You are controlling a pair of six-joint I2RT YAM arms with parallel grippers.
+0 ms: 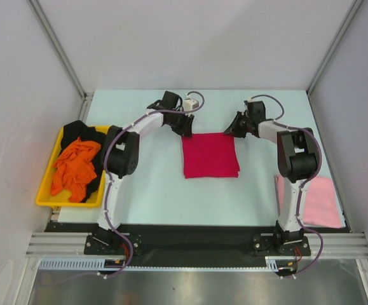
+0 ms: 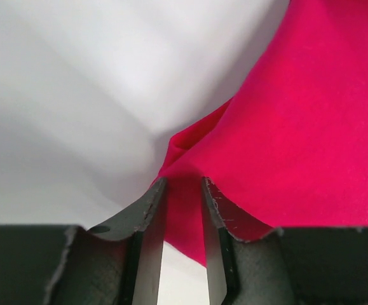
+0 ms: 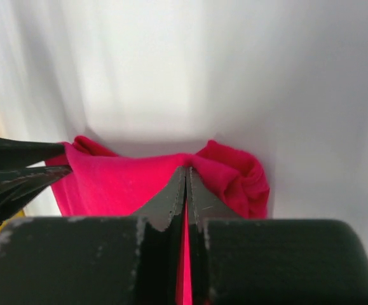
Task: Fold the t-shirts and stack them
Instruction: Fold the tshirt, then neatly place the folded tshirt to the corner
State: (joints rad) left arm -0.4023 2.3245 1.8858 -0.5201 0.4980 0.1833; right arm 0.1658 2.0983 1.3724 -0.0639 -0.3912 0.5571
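Right gripper (image 3: 187, 171) fingers pressed together, thin edge of red shirt (image 3: 126, 184) pinched between them. Left gripper (image 2: 184, 183) nearly closed, at same shirt's corner. Red shirt lies folded flat, stretching from both grippers back toward arm bases, one far corner at each gripper. Pink shirt (image 1: 320, 200) well behind right gripper, off to its right. Tray (image 1: 42, 190) well left of left gripper, holding orange shirt (image 1: 75, 166) atop black shirt (image 1: 79, 130).

Four shirts in all: one red shirt (image 1: 210, 154), one orange shirt (image 1: 75, 166), one black shirt (image 1: 75, 130), one pink shirt (image 1: 320, 200). One tray (image 1: 46, 184). Two arms, left arm (image 1: 123, 152) and right arm (image 1: 295, 155); two grippers, left gripper (image 1: 185, 130) and right gripper (image 1: 230, 132).
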